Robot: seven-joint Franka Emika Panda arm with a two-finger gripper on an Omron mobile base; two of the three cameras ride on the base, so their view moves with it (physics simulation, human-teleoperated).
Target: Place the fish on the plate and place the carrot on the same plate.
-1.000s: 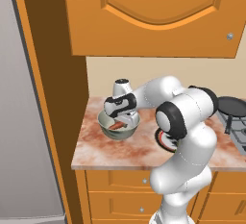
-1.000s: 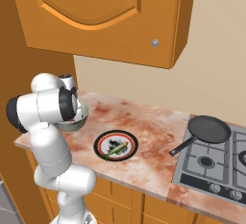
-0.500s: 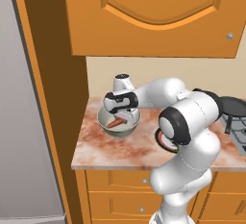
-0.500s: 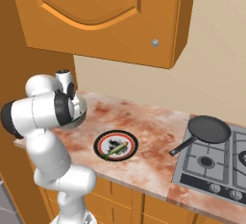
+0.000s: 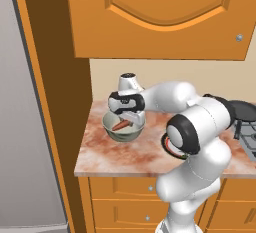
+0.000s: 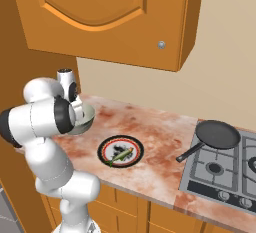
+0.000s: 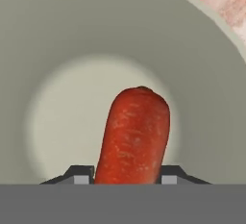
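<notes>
Since a second ago the arm has lifted a little over the bowl (image 5: 123, 128), and the carrot (image 5: 120, 125) now shows between the pincer (image 5: 128, 122) and the bowl's floor rather than lying under the hand. Seen from the hand camera, the carrot (image 7: 135, 136) stands lengthwise between the two dark fingertips (image 7: 79, 177), one on each side and touching it, with the grey-green bowl (image 7: 57, 40) wall all around; the pincer (image 7: 126, 180) is clenched on the carrot. From the left, the carrot is tilted inside the bowl, its lower end near the bowl's bottom. The bowl (image 6: 82, 119) sits at the left end of the marbled tabletop (image 6: 160, 142), near the wooden side panel. The fish (image 6: 120, 156) lies across the white centre of the plate (image 6: 120, 151), which rests on the tabletop near the bowl. A black frying pan (image 6: 216, 135) sits on the stove (image 6: 220, 174) at the right, well apart from the plate.
</notes>
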